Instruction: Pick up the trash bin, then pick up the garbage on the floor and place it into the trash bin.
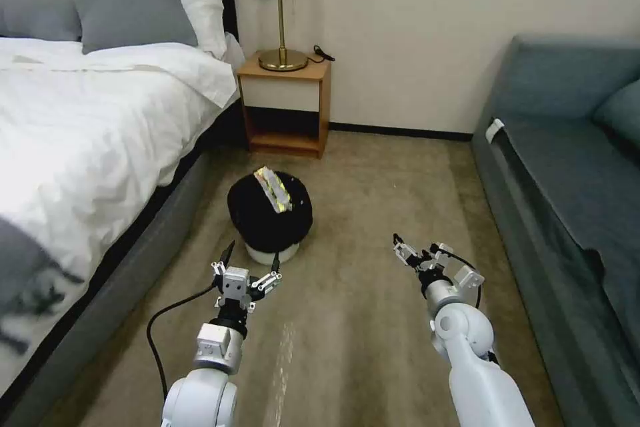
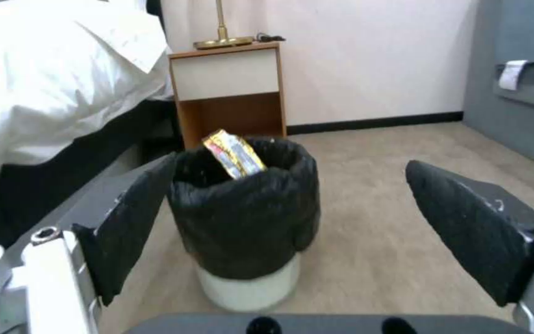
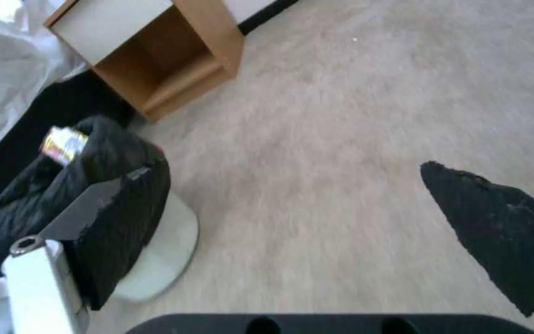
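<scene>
The trash bin (image 1: pixel 270 221), white with a black bag folded over its rim, stands upright on the carpet beside the bed. A gold-and-black snack wrapper (image 1: pixel 274 189), one piece of the garbage, sticks up out of its mouth. The left wrist view has the bin (image 2: pixel 245 218) and the wrapper (image 2: pixel 233 153) straight ahead. My left gripper (image 1: pixel 253 265) hovers open just short of the bin, holding nothing. Farther right, my right gripper (image 1: pixel 419 251) is open over bare carpet. In the right wrist view the bin (image 3: pixel 125 195) lies off to one side.
A bed (image 1: pixel 87 133) with white linen runs along the left. A wooden nightstand (image 1: pixel 285 107) with a brass lamp (image 1: pixel 280 7) stands at the wall behind the bin. A grey-blue sofa (image 1: pixel 573 173) lines the right side. Open carpet (image 1: pixel 373 320) lies between.
</scene>
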Tool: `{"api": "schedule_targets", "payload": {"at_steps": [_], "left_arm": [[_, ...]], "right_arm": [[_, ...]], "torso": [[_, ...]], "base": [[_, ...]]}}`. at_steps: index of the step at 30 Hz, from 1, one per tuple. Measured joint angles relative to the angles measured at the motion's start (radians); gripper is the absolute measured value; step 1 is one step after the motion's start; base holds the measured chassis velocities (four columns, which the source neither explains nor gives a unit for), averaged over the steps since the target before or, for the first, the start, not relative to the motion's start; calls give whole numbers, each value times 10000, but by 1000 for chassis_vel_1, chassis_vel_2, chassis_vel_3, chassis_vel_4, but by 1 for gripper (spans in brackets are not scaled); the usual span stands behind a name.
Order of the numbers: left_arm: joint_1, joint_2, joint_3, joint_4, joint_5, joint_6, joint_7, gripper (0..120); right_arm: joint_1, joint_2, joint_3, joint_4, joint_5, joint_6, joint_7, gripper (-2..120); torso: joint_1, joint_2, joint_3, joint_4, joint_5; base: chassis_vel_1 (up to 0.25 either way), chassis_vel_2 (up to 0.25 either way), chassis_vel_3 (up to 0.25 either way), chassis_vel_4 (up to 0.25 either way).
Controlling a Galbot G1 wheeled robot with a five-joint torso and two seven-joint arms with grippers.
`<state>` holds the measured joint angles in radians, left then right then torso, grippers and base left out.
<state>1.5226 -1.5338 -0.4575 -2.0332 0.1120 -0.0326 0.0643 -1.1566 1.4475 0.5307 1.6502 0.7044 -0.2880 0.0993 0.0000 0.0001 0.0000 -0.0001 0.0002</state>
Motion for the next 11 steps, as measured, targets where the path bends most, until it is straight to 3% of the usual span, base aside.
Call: {"api": "schedule_targets", "payload": {"at_steps": [11], "left_arm": [[0, 0, -3, 0, 0, 0, 0, 100]], "right_arm": [[0, 0, -1, -1, 0, -1, 1, 100]], "torso": [[-1, 0, -1, 1, -2]], "base": [[290, -271, -281, 278]]}}
